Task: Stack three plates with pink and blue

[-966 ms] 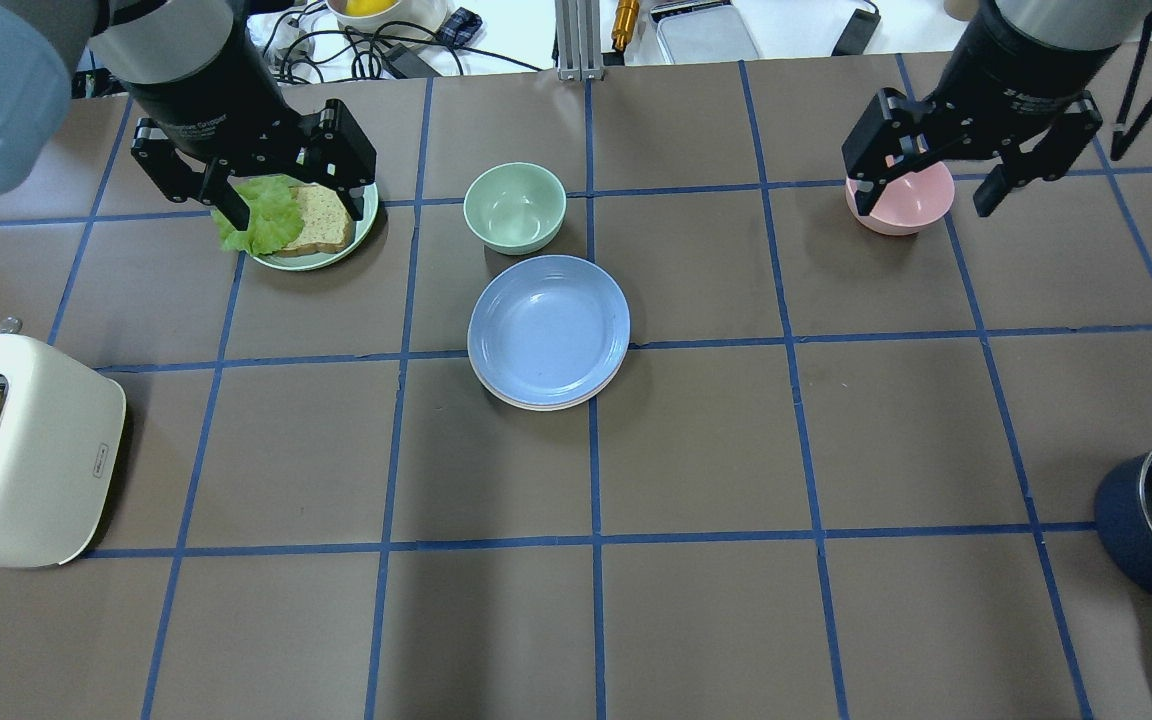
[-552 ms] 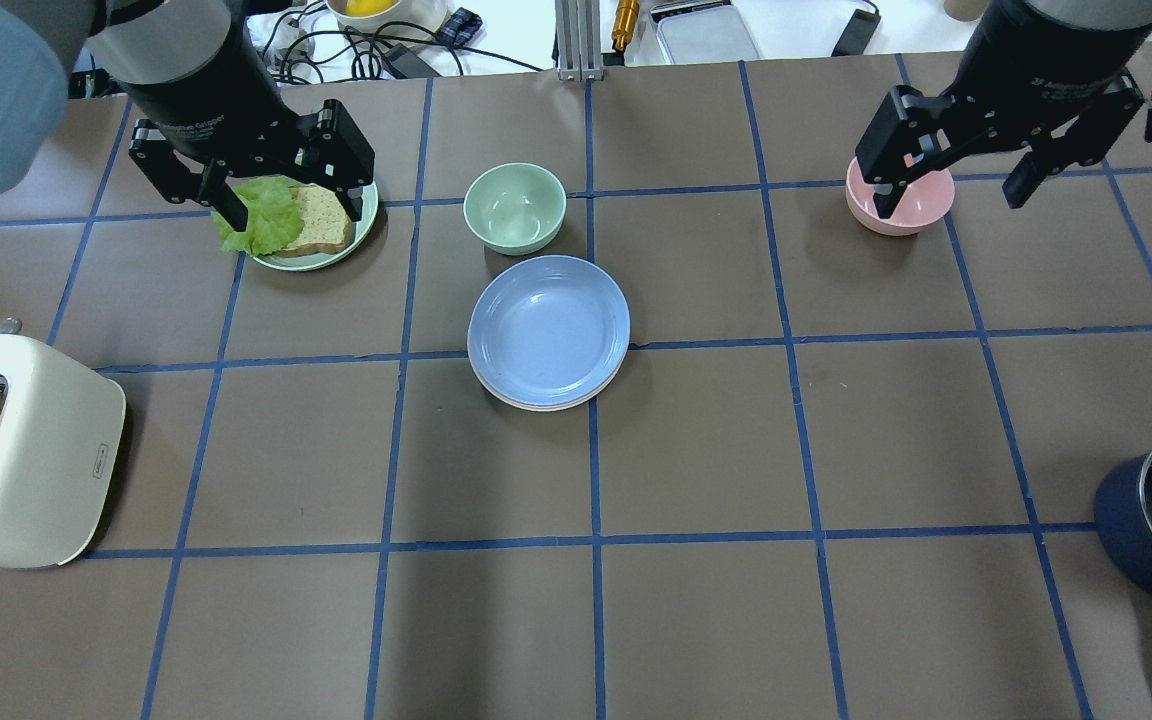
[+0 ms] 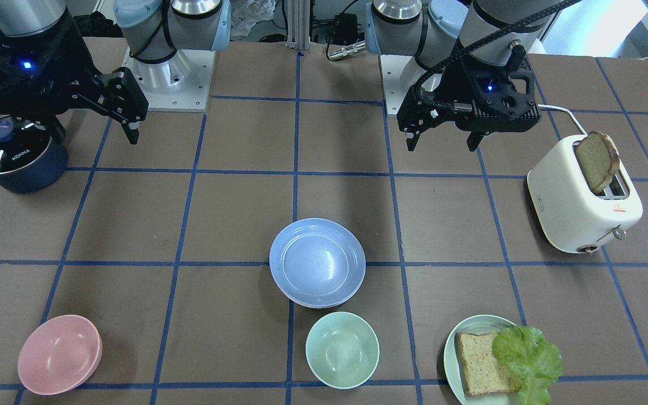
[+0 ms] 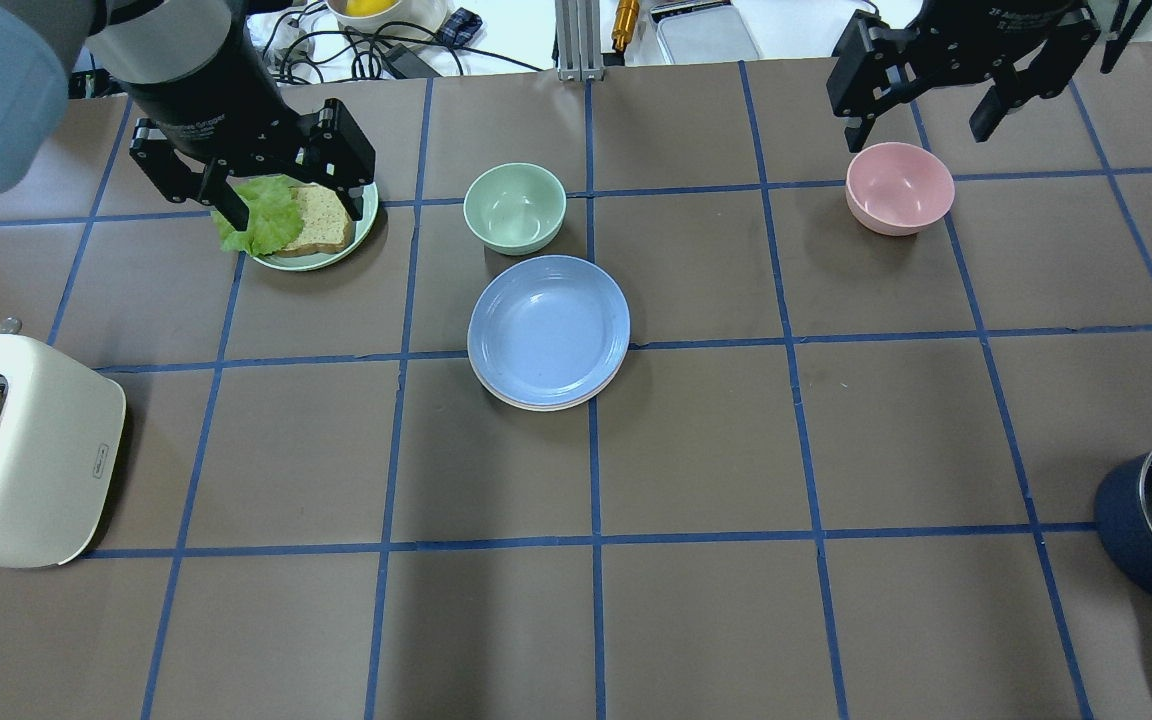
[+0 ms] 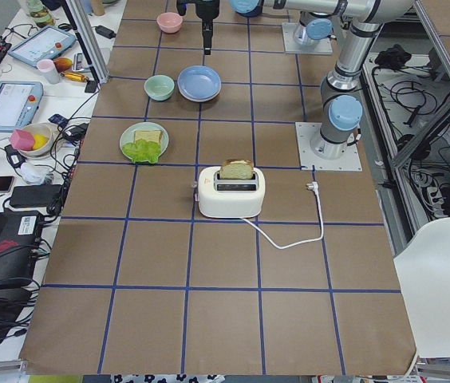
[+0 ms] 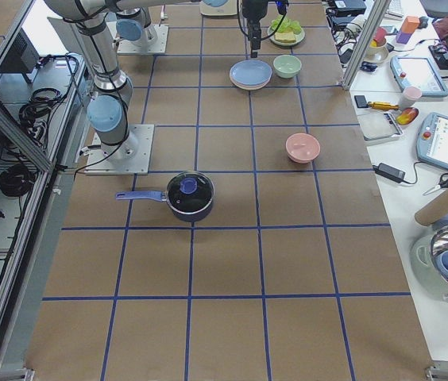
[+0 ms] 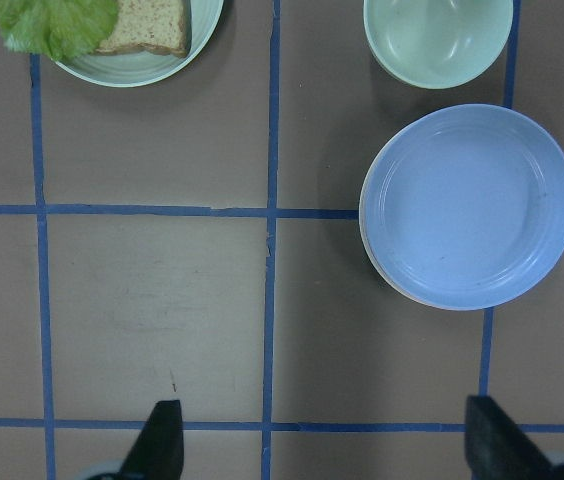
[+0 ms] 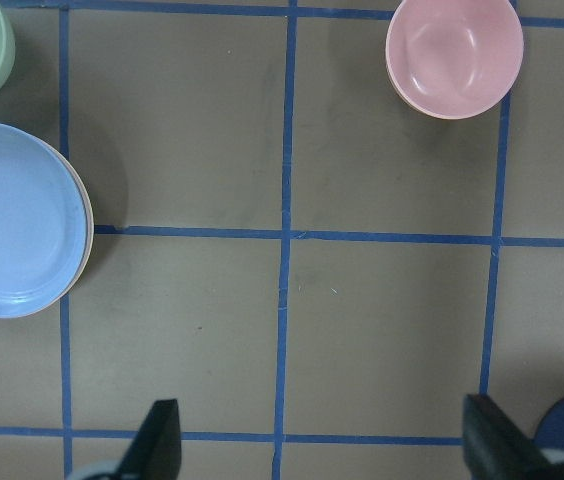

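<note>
Stack place: the blue plate sat mid-tabletop, just beside the green bowl.
Stack look: blue plate on top, matte and shallow with a raised rim. Pale rims of the plates underneath peeked out at one edge, colours hard to tell.
Left gripper: fingers spread, empty, raised over bare table between the toaster and the blue plate, well apart from the stack.
Right gripper: fingers spread, empty, raised over bare table between the blue plate and the pot.
Why: both likely parked clear because the stacking looked finished.

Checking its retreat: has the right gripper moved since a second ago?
Yes. In the overhead view the right gripper has shifted upward, off the pink bowl it overlapped.
</note>
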Controlling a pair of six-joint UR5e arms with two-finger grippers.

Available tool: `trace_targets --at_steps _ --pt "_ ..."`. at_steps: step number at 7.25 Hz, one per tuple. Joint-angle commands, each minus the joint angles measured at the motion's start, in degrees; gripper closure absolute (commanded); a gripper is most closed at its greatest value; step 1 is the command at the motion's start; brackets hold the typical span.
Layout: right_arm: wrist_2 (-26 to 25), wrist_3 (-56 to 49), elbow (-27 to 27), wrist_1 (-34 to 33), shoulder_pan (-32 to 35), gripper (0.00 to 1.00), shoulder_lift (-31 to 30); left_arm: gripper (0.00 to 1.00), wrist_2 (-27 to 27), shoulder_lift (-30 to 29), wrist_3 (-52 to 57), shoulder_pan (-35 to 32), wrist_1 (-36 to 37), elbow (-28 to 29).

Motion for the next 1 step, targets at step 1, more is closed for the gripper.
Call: trace_targets --at_steps 1 --pt "0.05 1.24 0.07 -0.60 0.60 0.00 0.42 0.00 -0.07 0.00 0.04 0.06 -0.06 0.02"
